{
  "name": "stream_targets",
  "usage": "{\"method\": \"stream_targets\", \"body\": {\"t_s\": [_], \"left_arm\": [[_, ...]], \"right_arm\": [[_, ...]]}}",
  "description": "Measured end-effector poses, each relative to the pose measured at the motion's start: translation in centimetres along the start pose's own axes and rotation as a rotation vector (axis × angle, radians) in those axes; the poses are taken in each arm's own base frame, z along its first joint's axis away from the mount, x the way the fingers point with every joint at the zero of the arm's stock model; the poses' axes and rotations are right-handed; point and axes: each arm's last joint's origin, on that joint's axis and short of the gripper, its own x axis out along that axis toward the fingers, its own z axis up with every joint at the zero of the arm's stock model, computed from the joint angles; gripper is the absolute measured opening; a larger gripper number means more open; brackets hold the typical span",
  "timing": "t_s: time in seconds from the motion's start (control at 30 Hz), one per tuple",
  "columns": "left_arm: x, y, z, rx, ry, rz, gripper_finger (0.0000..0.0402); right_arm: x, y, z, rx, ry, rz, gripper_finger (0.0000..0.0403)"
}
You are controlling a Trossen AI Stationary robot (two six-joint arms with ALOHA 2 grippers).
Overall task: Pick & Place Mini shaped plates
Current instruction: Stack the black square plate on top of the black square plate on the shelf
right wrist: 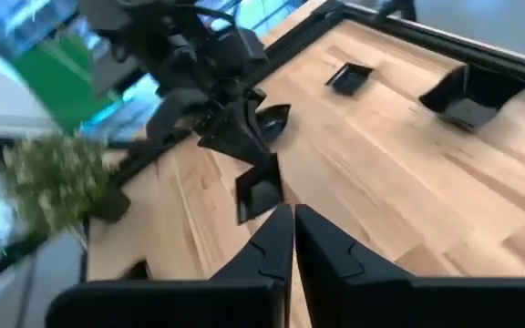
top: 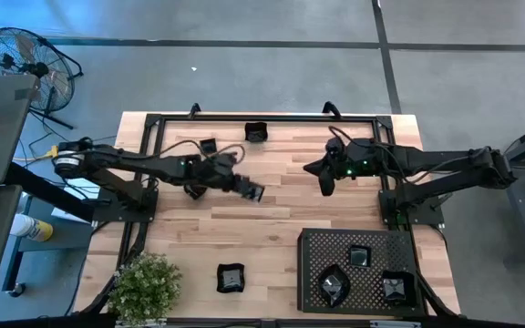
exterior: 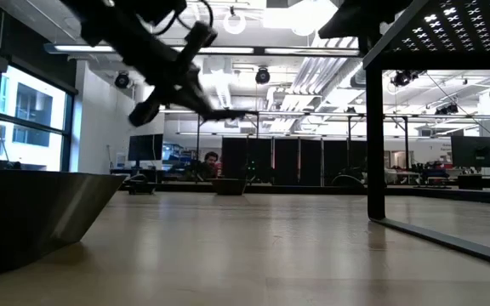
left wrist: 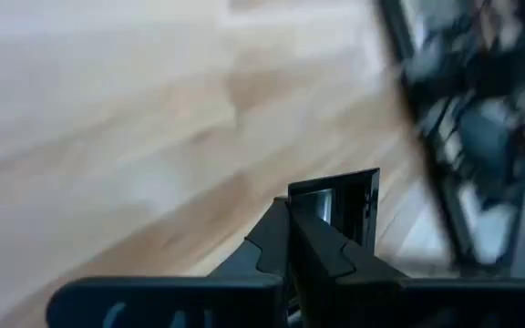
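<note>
My left gripper hangs over the middle of the wooden table, shut on a small square black mini plate, which also shows in the right wrist view. My right gripper hovers to its right, shut and holding nothing. Two more plates rest on the table near the far edge, and one near the front edge. Three plates lie in the black perforated tray. My left gripper pinches one edge wall of the square plate between its two fingers. The fingers slant downward toward the table's right side. The plate is lifted clear of the table and sticks out past the fingertips, tilted on edge.
The perforated tray stands raised on legs at the near right. A potted plant sits at the near left corner. A black frame runs along the table's far edge. Bare wood lies between the grippers and the tray.
</note>
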Motion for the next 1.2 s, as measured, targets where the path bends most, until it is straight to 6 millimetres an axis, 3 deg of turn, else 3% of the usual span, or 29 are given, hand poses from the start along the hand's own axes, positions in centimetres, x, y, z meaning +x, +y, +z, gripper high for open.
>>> {"method": "stream_targets", "body": {"t_s": [0.23, 0.43, 0.67, 1.03, 1.2], "left_arm": [[-0.9, -4.3, 2.7, 0.012, -0.201, -0.058, 0.0001], [-1.3, -6.8, 4.2, 0.103, -0.291, -0.039, 0.0], [-1.3, -8.2, 4.8, 0.178, -0.311, -0.044, 0.0], [-1.4, -8.7, 5.1, 0.2, -0.34, -0.076, 0.0], [-1.4, -8.7, 5.1, 0.225, -0.332, -0.083, 0.0]], "right_arm": [[2.0, 0.0, -0.9, 0.258, 0.056, -0.039, 0.0059], [3.8, 0.4, -0.7, 0.3, -0.003, -0.009, 0.0097], [4.7, 0.2, -0.5, 0.323, -0.094, -0.067, 0.0093], [5.9, 0.3, -0.4, 0.328, -0.147, -0.071, 0.0081], [5.8, 0.3, -0.4, 0.327, -0.161, -0.082, 0.0051]]}}
